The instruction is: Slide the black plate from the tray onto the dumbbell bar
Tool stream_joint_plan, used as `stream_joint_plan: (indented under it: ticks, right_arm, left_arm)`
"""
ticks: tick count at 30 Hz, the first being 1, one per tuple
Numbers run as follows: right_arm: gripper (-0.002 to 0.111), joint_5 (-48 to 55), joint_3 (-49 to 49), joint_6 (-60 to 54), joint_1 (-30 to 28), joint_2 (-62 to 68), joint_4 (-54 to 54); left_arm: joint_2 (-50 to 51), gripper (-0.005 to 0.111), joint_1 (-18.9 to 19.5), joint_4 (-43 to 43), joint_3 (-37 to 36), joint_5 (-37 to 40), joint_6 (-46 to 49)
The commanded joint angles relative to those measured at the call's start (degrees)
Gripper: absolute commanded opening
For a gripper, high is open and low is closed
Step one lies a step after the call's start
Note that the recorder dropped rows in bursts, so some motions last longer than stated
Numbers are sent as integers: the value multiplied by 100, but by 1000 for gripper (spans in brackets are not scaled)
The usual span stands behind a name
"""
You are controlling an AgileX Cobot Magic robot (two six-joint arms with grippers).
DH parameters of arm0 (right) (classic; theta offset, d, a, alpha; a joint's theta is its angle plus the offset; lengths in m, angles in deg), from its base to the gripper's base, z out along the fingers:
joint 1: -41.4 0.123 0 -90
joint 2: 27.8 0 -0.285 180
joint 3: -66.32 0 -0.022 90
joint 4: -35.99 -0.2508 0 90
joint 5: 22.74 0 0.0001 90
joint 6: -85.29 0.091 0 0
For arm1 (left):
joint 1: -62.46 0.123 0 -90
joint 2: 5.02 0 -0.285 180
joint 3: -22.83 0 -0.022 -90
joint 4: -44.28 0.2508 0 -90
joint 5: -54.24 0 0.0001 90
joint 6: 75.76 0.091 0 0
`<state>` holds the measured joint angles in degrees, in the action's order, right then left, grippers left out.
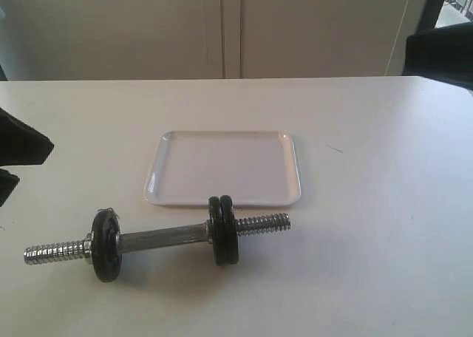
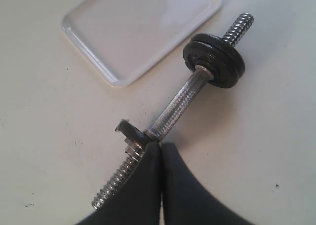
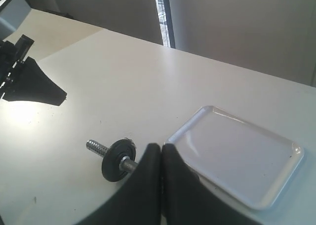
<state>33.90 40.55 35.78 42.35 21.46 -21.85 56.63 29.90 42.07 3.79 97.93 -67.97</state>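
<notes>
The dumbbell bar [image 1: 159, 238] lies on the table in front of the tray [image 1: 222, 167], which holds nothing. Two black plates [image 1: 223, 230] sit side by side on the bar's right threaded end, and a single black plate [image 1: 106, 244] sits near its left end. My left gripper [image 2: 160, 146] is shut and empty, hovering over the bar [image 2: 177, 106] beside the single plate [image 2: 129, 131], which its fingers partly hide. My right gripper [image 3: 161, 147] is also shut and empty, raised above the table well to the right of the tray [image 3: 237, 156].
The left arm's dark tip [image 1: 41, 146] pokes in at the left edge of the exterior view. The right arm's dark body [image 1: 440, 52] hangs at the top right. A pale wall runs behind the white table.
</notes>
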Motion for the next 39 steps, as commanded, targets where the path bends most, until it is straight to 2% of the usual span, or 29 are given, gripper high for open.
stream_joint_plan:
  ticks: [1,15,20,23,26,28,30,32,34,39]
  right_arm:
    - [0,-3,-23,27,-35,-33,-24]
    - [0,-3,-23,27,-35,-33,-24]
    - [0,-3,-23,27,-35,-33,-24]
    - [0,-3,-23,27,-35,-33,-24]
    - [0,-3,-23,27,-35,-33,-24]
    - [0,-3,-23,27,-35,-33,-24]
    - [0,-3,-23,27,-35,-33,-24]
    - [0,-3,-23,27,-35,-33,-24]
    - [0,-3,-23,27,-35,-33,-24]
    - [0,-3,-23,27,-35,-33,-24]
  left_arm:
    - [-54,0,-8,-75,-39,30,-34]
    - [-54,0,-8,-75,-39,30,-34]
    - [-552,0,57,-75,-44,40,-34]
    - [-1214,0,519,-75,-44,40,-34]
    - [-2089,0,1456,-75,-44,40,-34]
    - [-2485,0,1893,-75,-44,63,-34]
    - [-2802,0,2061,-63,-44,93,-34]
    - [-3069,0,2076,-107,-71,66,-45]
    - [-3367,0,2076,-107,-332,-304,-45]
    - [-4084,0,2321,-350,-1835,-2483,-45]
